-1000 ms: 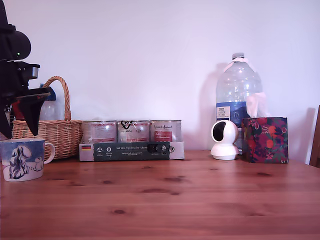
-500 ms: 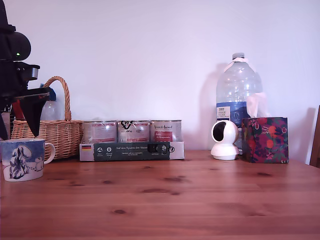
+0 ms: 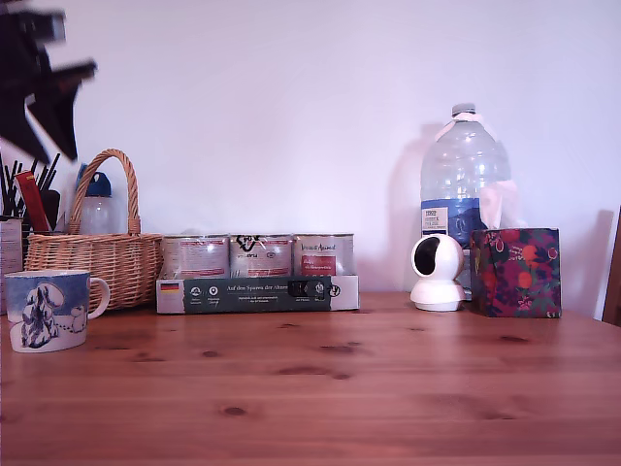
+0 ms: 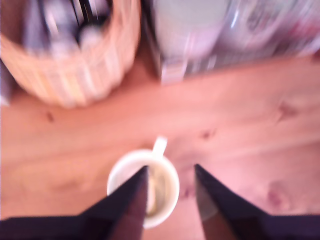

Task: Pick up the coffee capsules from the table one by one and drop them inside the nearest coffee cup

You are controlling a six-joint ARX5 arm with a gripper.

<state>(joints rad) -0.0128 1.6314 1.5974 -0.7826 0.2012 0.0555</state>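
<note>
Cream-beige, the coffee capsule is lying inside the coffee cup directly below the gripper, which is hanging high with jaws apart and empty, so the drop looks done; no other capsule is showing on the tabletop

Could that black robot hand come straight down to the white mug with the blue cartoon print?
Probably yes. The black hand hangs open high above the white ceramic mug with the blue cartoon print, and the wrist view shows nothing between them. The wicker basket stands behind, clear of the way.
</note>
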